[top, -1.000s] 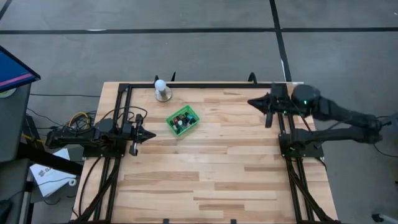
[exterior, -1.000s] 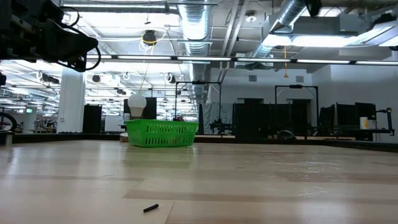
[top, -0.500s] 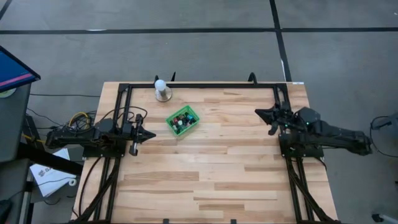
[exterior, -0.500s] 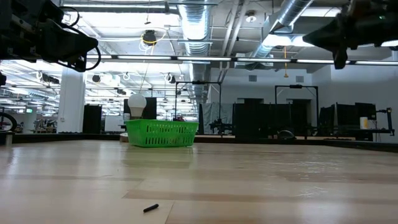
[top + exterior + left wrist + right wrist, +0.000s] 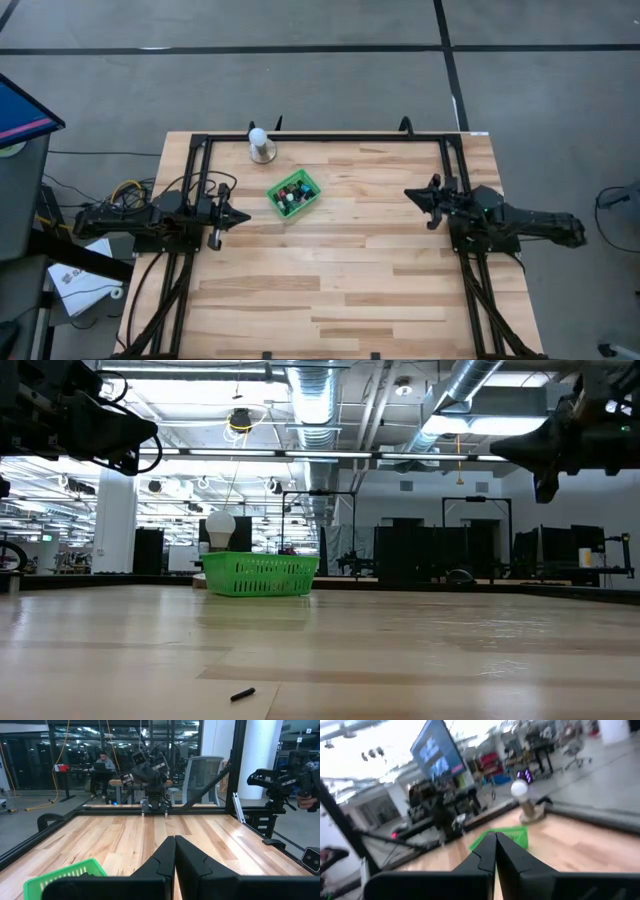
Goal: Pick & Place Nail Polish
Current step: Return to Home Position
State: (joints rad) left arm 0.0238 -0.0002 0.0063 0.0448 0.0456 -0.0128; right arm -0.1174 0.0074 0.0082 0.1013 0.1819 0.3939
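Nearest the low camera, well short of the green mesh basket (image 5: 260, 575), a small dark scrap (image 5: 243, 694) lies on the wooden table (image 5: 420, 650); I cannot tell what it is. About level with the basket, the left gripper (image 5: 240, 216) hangs just to its left and the right gripper (image 5: 410, 194) well apart on its other side. Both have their fingers pressed together on nothing. The nail polish bottles (image 5: 291, 193) lie inside the basket. Just beyond it stands a white ball on a round base (image 5: 260, 143). Sorting looks finished, and the step in hand seems to be the return to rest. Next, each arm need only fold back clear of the basket.
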